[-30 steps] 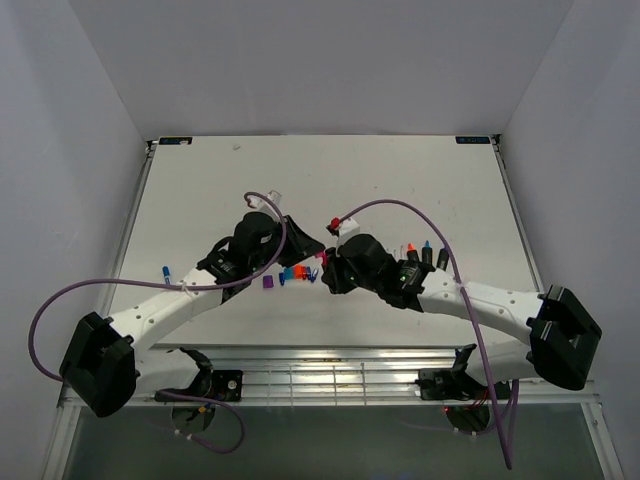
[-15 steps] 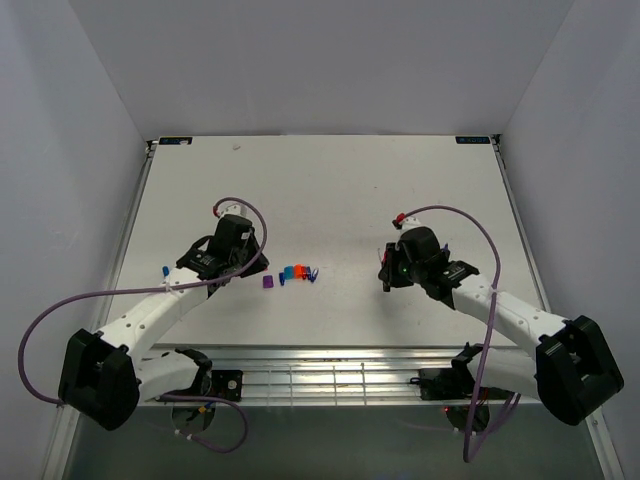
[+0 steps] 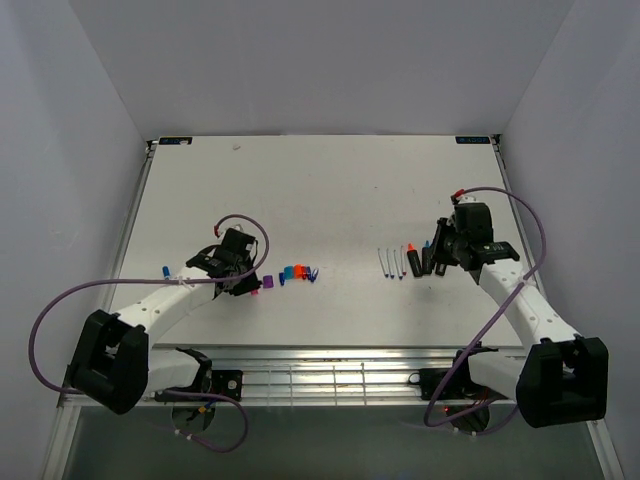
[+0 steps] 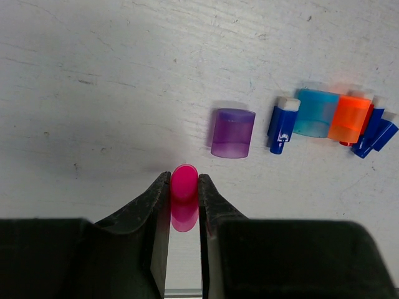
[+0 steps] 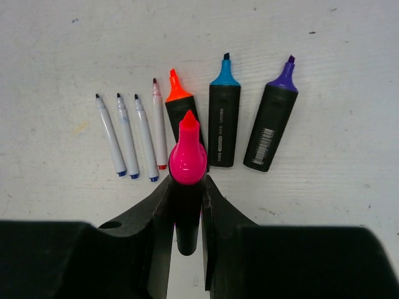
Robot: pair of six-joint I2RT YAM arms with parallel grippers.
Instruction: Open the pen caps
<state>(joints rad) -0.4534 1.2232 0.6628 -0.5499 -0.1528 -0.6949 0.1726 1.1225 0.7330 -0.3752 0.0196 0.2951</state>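
- Left gripper (image 4: 183, 179) clenched on a glossy magenta cap (image 4: 184, 190), a stubby translucent cylinder, with the scuffed white table (image 4: 93, 75) beneath.
- Beyond it, a chunky purple cap (image 4: 233, 132) lies alone. Further right, a blue cap (image 4: 315, 112) and an orange cap (image 4: 349, 118) touch, with slim blue caps (image 4: 280, 124) on either side.
- Right gripper (image 5: 187, 180) grasping a magenta highlighter (image 5: 187, 156) with a black body, its wedge tip bare.
- Past it lie three black highlighters (image 5: 223, 121) and four thin white pens (image 5: 131, 134), side by side and all uncapped.

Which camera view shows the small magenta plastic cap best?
Left wrist: the small magenta plastic cap appears close-up, pinched in the left gripper. Top external shows it as a speck; right wrist misses it.
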